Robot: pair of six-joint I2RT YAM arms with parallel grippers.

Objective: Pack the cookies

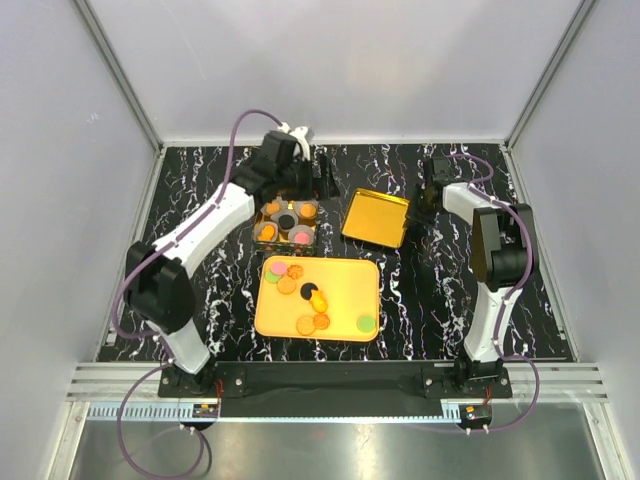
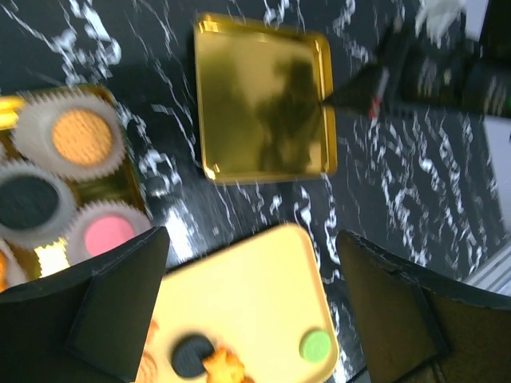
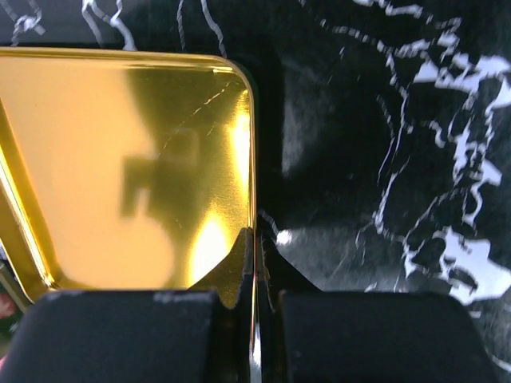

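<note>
Black bench (image 1: pixel 440 300) bears a yellow tray (image 1: pixel 345 300); behind its right end a gold lid (image 1: pixel 375 217), behind its left a gold box (image 2: pixel 120 185). Cookies (image 1: pixel 305 325) lie on the tray and in the box. Right claw (image 3: pixel 255 271) pinches the lid's rim; left claw (image 2: pixel 251 311) gapes empty behind the tray.

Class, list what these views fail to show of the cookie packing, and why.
Top view: cups in the gold box too small to see in detail.
Left wrist view: box runs off the left edge; the left gripper's finger hides blurred cookies.
Right wrist view: the right gripper's fingers cover the gold tray's near rim.
</note>
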